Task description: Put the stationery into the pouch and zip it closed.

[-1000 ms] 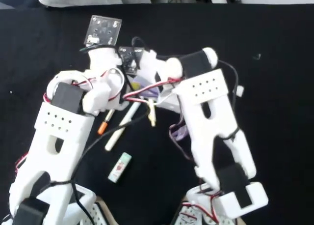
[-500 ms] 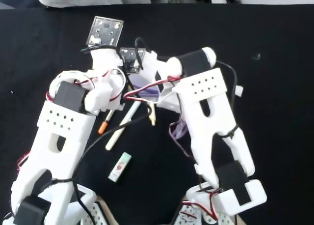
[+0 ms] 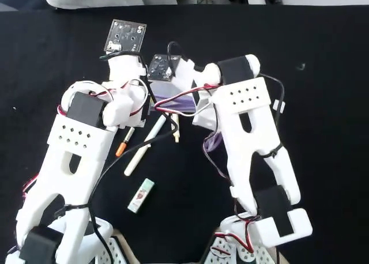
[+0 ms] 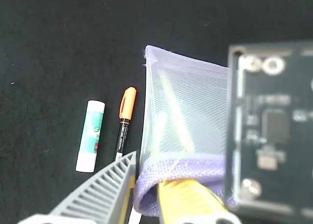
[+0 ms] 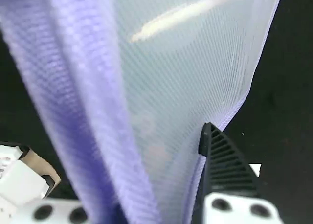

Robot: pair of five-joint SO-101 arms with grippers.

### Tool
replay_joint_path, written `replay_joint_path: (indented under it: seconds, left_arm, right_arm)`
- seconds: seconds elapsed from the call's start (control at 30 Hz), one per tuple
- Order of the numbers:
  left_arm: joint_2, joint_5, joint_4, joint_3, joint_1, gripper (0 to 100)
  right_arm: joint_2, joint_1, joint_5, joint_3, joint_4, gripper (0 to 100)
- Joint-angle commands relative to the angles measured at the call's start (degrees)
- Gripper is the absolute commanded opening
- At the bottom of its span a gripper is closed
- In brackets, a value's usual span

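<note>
Pinching pouch (image 4: 188,111) rim, left hand (image 4: 146,172) (apparently); marker (image 4: 124,121) beside

The left arm (image 3: 75,154) and right arm (image 3: 253,143) flank the pouch (image 3: 173,97) closely on both sides. The narrow lane between them holds the orange marker (image 3: 123,143), white pen (image 3: 143,149) and glue stick (image 3: 141,195). Outside each arm there is wide passage over the bench (image 3: 328,131).

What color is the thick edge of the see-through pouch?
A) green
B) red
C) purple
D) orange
C: the pouch has a purple woven edge around its clear mesh, plain to see in both wrist views.
</note>
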Motion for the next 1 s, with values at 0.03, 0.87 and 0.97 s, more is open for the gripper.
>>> replay_joint_path:
  seconds: [0.03, 0.87, 0.97]
  left_arm:
    - [-0.62, 0.53, -0.62, -0.04, -1.98, 3]
    - [-0.62, 0.53, 0.88, 0.04, -0.48, 3]
    - [-0.62, 0.53, 0.88, 0.04, -0.48, 3]
  right_arm:
    - [-3.82, 2.29, 0.62, 0.4, 1.32, 19.8]
    - [-12.35, 0.62, 2.64, 5.23, -0.7, 3.1]
    - [-12.62, -0.7, 2.55, 5.23, -0.7, 1.7]
